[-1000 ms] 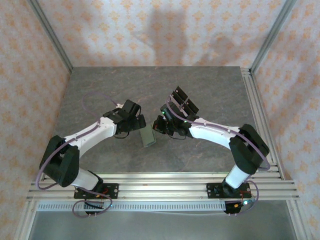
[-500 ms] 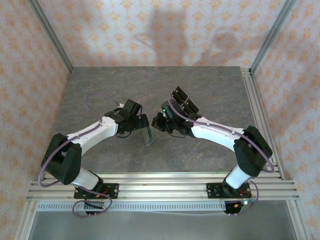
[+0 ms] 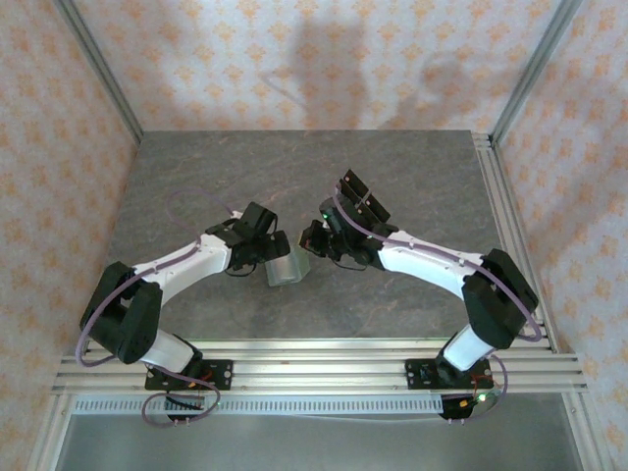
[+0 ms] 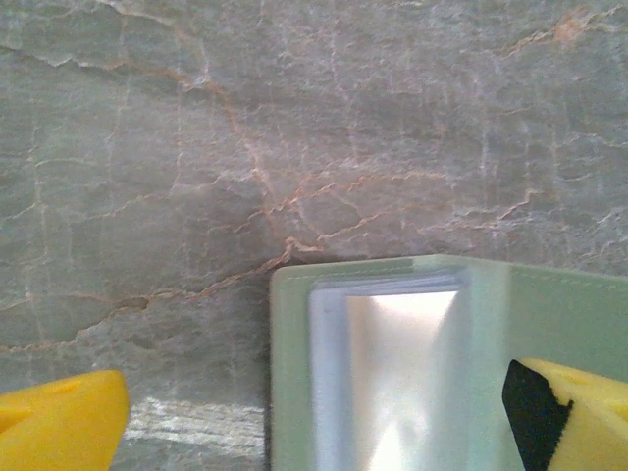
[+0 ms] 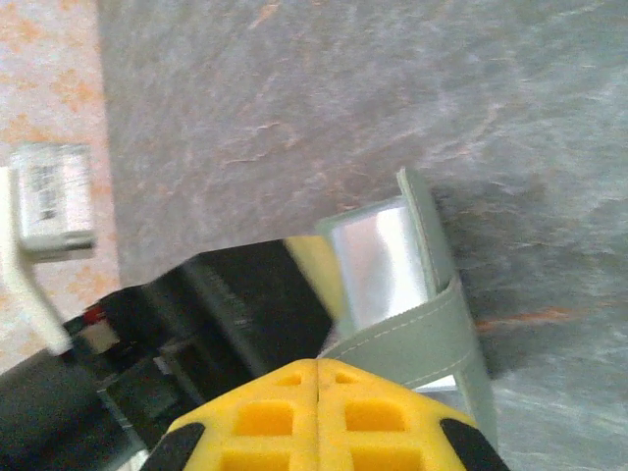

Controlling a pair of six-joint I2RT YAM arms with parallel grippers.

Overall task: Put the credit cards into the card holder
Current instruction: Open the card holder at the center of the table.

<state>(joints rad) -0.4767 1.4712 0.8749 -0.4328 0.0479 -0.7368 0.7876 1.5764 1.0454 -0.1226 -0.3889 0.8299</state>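
The card holder (image 3: 285, 272), a sage-green wallet, stands partly open on the table between my two grippers. In the left wrist view its pale, shiny inside (image 4: 392, 373) faces the camera. My left gripper (image 4: 314, 420) is open and straddles it: the right finger (image 4: 574, 417) is over the wallet's right flap and the left finger (image 4: 59, 424) is well clear of it. My right gripper (image 5: 319, 378) is shut, and a green flap of the card holder (image 5: 417, 329) runs straight out from its fingertips. From above, the left gripper (image 3: 272, 247) and right gripper (image 3: 312, 242) nearly meet. The credit cards are out of view.
The grey stone-patterned tabletop (image 3: 294, 167) stretches behind and to both sides of the grippers. Aluminium rails (image 3: 314, 368) run along the near edge and the right side. Patterned fabric walls (image 3: 324, 59) enclose the table. The black body of the left gripper (image 5: 226, 314) is close beside the right fingers.
The card holder already stood on edge a second ago, and now it stands partly open. The left gripper has shifted slightly over it; the right stays shut.
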